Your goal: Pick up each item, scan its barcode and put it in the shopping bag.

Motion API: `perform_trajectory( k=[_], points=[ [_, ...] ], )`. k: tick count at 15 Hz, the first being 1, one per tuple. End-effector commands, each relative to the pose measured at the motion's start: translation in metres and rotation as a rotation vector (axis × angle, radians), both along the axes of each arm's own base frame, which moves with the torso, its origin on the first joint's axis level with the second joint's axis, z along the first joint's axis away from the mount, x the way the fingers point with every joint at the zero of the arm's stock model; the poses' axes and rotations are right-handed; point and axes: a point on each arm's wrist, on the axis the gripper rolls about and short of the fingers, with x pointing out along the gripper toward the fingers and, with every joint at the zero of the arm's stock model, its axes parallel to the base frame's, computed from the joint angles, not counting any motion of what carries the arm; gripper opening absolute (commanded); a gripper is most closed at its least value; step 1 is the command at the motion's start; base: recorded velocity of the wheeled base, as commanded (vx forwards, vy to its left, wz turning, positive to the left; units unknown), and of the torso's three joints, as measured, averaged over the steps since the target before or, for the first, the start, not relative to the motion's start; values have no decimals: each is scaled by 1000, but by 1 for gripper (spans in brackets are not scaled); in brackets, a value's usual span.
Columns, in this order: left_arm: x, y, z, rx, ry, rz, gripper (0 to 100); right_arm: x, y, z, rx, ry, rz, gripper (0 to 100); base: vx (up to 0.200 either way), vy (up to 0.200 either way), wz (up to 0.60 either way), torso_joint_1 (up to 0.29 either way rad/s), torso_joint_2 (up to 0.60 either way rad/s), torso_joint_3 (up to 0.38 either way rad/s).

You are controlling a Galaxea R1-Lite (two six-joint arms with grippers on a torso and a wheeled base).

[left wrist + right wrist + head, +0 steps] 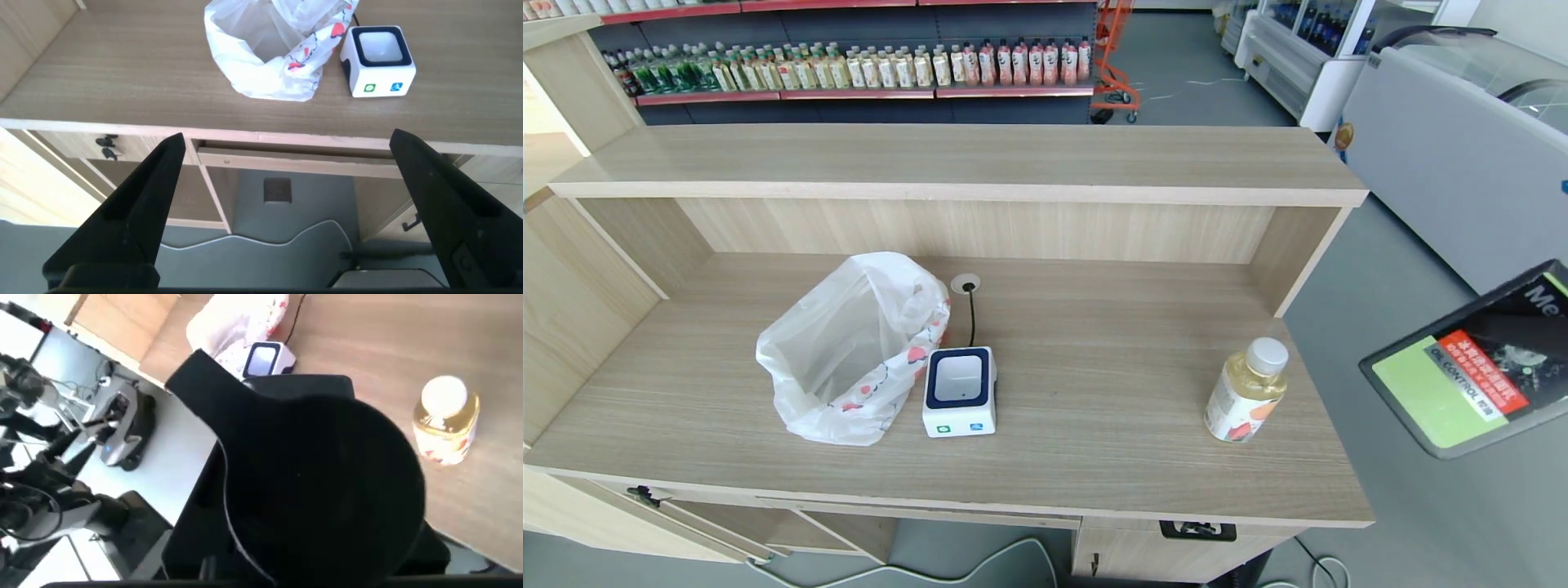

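Observation:
A flat black packet (1470, 367) with a green and red label hangs in the air off the counter's right end. Close up it is a large black shape (319, 482) that hides my right gripper's fingers, which seem shut on it. A bottle (1246, 392) of yellow drink with a white cap stands upright on the counter's right part (445, 420). The white shopping bag (849, 351) stands open at centre-left, with the white and blue scanner (961, 392) touching its right side. My left gripper (286, 212) is open and empty, raised in front of the counter's front edge.
The wooden counter (1094, 425) has a raised back shelf (956, 163) and side walls. A cable (971, 314) runs from the scanner to a hole at the back. A drawer (294, 159) sits under the front edge. Freezers (1445, 139) stand on the right.

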Motion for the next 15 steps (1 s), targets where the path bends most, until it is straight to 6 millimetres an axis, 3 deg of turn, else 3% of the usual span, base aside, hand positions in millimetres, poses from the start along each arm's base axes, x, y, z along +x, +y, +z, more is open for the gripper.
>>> perform_trajectory(
  k=[1,5,9,14,15],
  points=[
    [0,0,0,0,1,0,100,8,0,-33,10,134,-38,0,0,0,0,0,0,0],
    [0,0,0,0,2,0,100,5,-2,-58,-7,116,-115,0,0,0,0,0,0,0],
    [0,0,0,2,2,0,100,16,-4,-76,-15,65,-202,0,0,0,0,0,0,0],
    [0,0,0,0,2,0,100,17,0,-64,20,32,-167,0,0,0,0,0,0,0],
    [0,0,0,2,2,0,100,17,6,-54,69,32,-124,0,0,0,0,0,0,0]
  ],
)
